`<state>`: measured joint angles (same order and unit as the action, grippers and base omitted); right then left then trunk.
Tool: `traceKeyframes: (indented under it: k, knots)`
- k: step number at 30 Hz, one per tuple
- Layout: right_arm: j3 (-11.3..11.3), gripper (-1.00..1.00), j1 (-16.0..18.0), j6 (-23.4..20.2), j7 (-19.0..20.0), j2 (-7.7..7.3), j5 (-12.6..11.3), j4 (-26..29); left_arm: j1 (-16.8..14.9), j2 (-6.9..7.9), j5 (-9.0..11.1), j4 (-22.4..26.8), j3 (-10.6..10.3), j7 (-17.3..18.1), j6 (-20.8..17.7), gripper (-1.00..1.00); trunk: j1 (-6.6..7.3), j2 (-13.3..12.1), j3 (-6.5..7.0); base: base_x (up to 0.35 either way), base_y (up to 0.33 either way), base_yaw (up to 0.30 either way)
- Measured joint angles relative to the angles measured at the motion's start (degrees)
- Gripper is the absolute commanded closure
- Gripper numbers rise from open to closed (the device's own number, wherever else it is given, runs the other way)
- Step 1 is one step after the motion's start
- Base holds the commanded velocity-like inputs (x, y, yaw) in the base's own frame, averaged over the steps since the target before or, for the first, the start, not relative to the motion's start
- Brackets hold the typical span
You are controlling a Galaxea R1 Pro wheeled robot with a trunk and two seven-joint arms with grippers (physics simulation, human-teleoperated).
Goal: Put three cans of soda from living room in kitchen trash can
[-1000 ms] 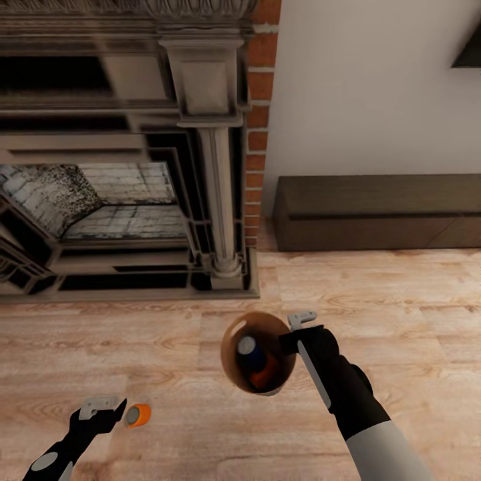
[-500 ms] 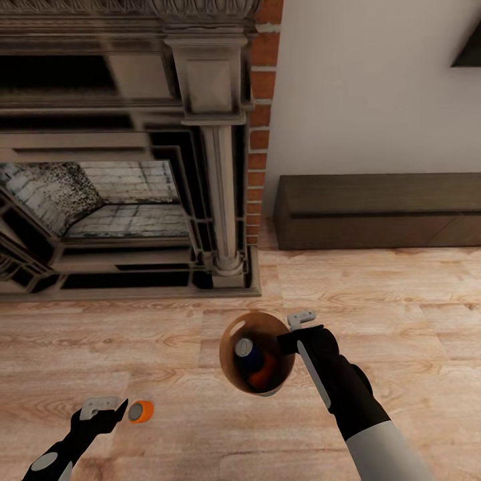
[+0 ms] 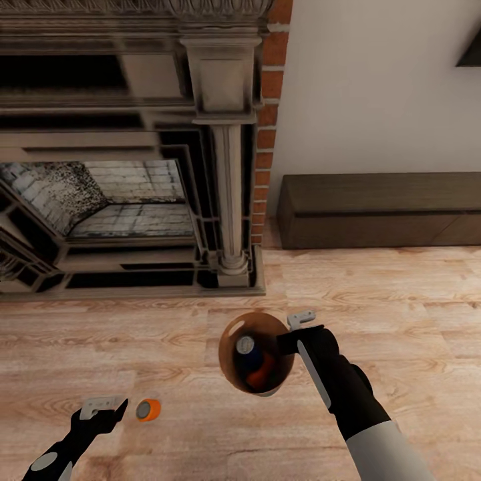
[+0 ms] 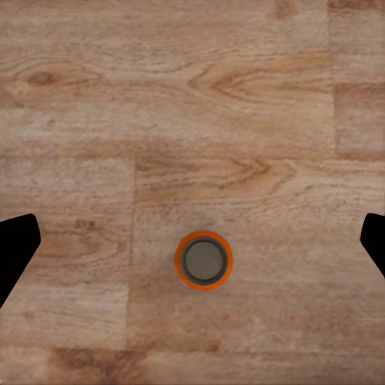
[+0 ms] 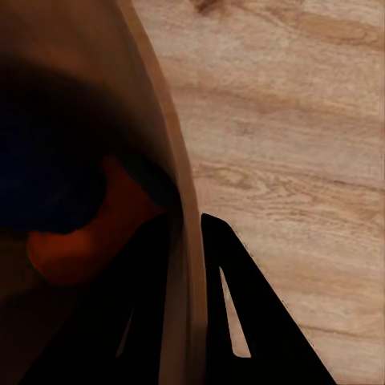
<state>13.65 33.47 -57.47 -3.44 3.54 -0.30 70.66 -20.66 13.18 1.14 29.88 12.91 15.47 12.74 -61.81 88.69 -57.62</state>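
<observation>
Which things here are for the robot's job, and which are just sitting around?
For the job:
- trash can, held by the right hand
- blue can and orange can inside it
- orange can on the floor, by the open left hand

Just sitting around:
- fireplace
- low wooden cabinet

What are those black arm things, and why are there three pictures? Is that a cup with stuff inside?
They are a robot's two arms. The big picture comes from a camera on its head; the other two come from cameras near each tool. The right tool grips the rim of a small brown bin, not a cup. Inside it are a blue can and an orange can. Another orange can stands upright on the wooden floor, below the open left tool. Behind is a fireplace.
</observation>
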Motion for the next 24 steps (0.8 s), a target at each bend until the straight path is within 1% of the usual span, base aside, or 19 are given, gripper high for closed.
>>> traceKeyframes:
  k: [5, 10, 15, 18, 24]
  knots:
    - [-0.03, 1.00, 0.00, -0.08, -0.03, -0.02, 1.61, 0.00, 0.01, 0.00, 0.00, 0.01, 0.00, 0.00, 0.00, -1.00, 0.00, 0.00, 0.00, -0.009, 0.030, 0.000]
    - [-0.01, 1.00, 0.00, -0.04, -0.01, 0.00, 0.75, 0.01, 0.00, 0.00, 0.04, 0.03, -0.03, 0.00, 0.00, -1.00, 0.00, 0.00, 0.00, -0.002, 0.005, 0.000]
    - [-0.03, 1.00, 0.00, -0.07, -0.02, -0.02, 1.32, 0.00, 0.01, 0.00, 0.08, 0.06, -0.03, 0.00, 0.00, -1.00, 0.00, 0.00, 0.00, 0.000, 0.001, 0.000]
    - [-0.02, 1.00, 0.00, -0.05, -0.01, 0.01, 0.89, 0.00, 0.00, 0.00, 0.08, 0.06, -0.07, 0.00, 0.00, -1.00, -0.65, 1.19, -0.53, 0.000, 0.000, 0.000]
    - [-0.03, 1.00, 0.00, -0.07, -0.02, 0.01, 1.27, -0.01, 0.00, 0.00, 0.07, 0.07, -0.08, 0.00, 0.00, -1.00, -1.97, 3.59, -1.61, 0.000, 0.000, 0.000]
